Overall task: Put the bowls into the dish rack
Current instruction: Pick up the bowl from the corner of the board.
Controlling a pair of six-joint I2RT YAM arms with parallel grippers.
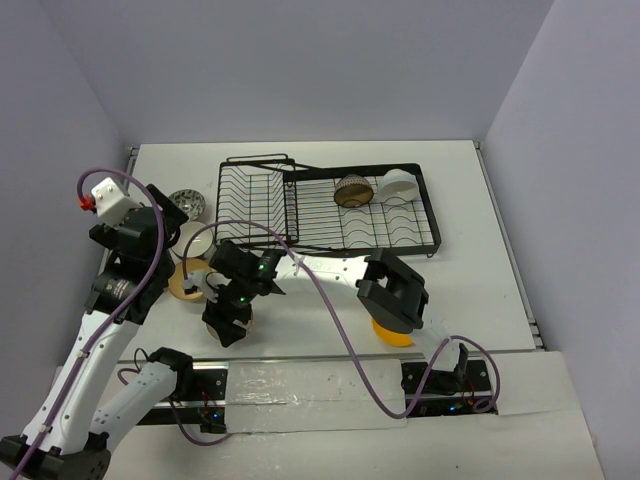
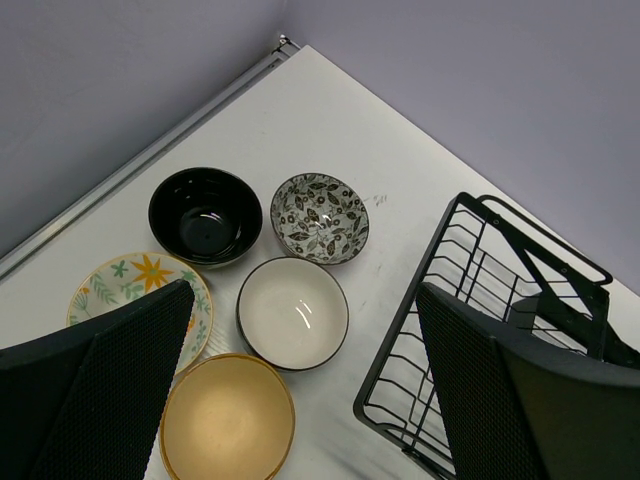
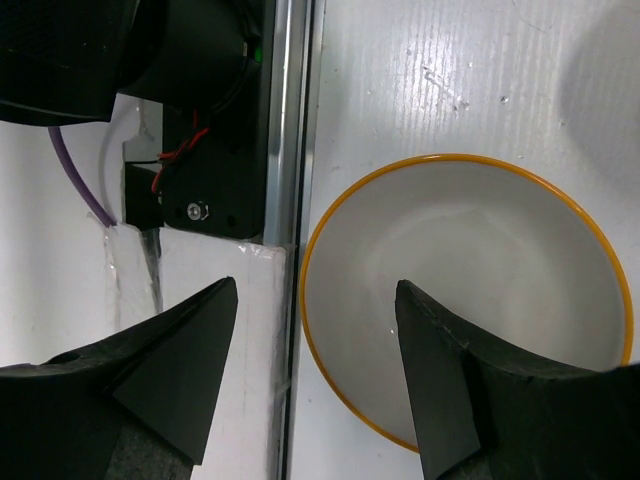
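white tabletop (image 1: 480,290), matt and faintly streaked, lies between pale lavender walls (image 1: 300,60) that meet in a corner at the back. an aluminium rail (image 3: 290,100) runs along the near edge by the arm bases, and a purple cable (image 1: 345,340) loops over the surface.

the black wire dish rack (image 1: 310,215) sits toward the back of the table. in its slotted tray section a brown bowl (image 1: 353,190) and a white bowl (image 1: 399,183) stand on edge side by side.

left of the rack five bowls sit upright in a tight cluster:
- a black bowl (image 2: 205,215)
- a grey leaf-patterned bowl (image 2: 320,217)
- a dark-rimmed white bowl (image 2: 293,330)
- a tan bowl (image 2: 228,417)
- a cream bowl painted with orange flowers (image 2: 125,285), partly hidden by a finger

the left gripper (image 2: 305,288) hangs above this cluster with its fingers spread wide, holding nothing.

an orange-rimmed bowl (image 3: 480,260) sits upright just beside the rail at the front. the right gripper (image 3: 315,283) is down at it, fingers partly apart and straddling the near rim. one finger is inside the bowl and the other outside by the rail. whether either touches the rim cannot be told.
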